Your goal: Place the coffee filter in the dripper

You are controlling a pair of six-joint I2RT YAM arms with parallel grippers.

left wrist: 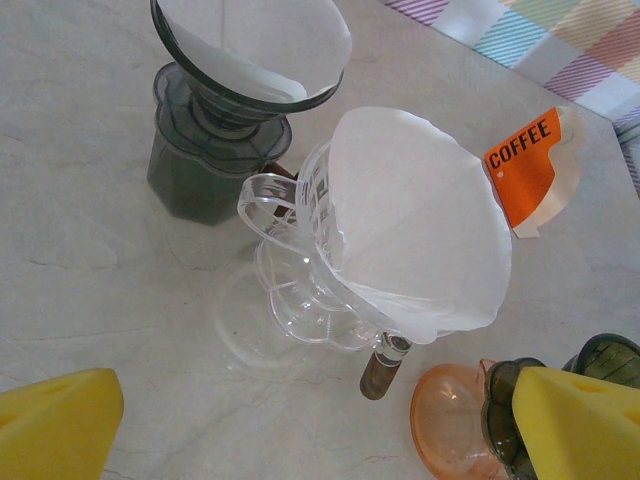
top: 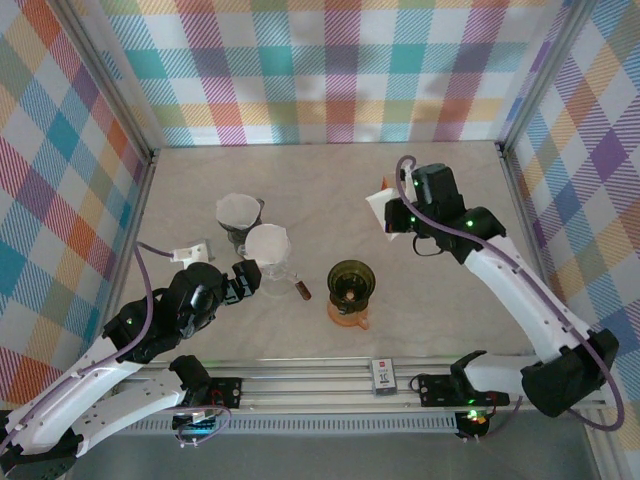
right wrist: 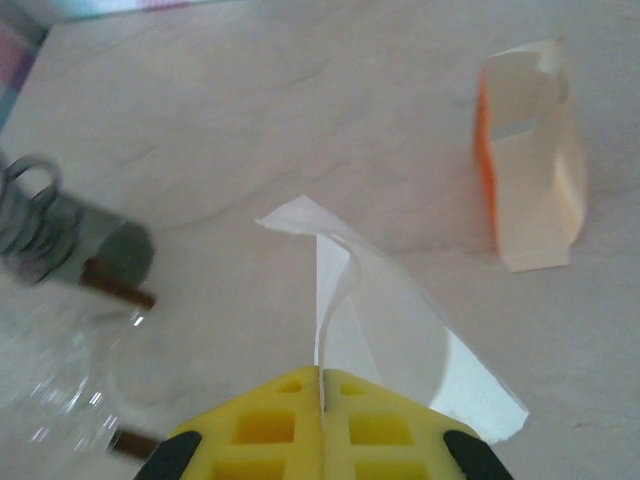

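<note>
My right gripper [right wrist: 322,385] is shut on the edge of a white paper coffee filter [right wrist: 390,310], which hangs folded above the tabletop. From above, the right gripper [top: 394,217] and the coffee filter [top: 380,206] are at the back right of the table. A dark green dripper [top: 351,283] on an orange base stands with nothing in it at centre front, well apart from that gripper. My left gripper [left wrist: 320,440] is open, with its yellow fingers [left wrist: 60,425] spread wide in front of a clear dripper [left wrist: 300,270] that holds a white filter [left wrist: 420,220].
A dark grey dripper [left wrist: 215,150] with a filter inside stands behind the clear one. An orange and white coffee filter packet [right wrist: 530,195] lies on the table past my right gripper. Plaid walls enclose the table on three sides.
</note>
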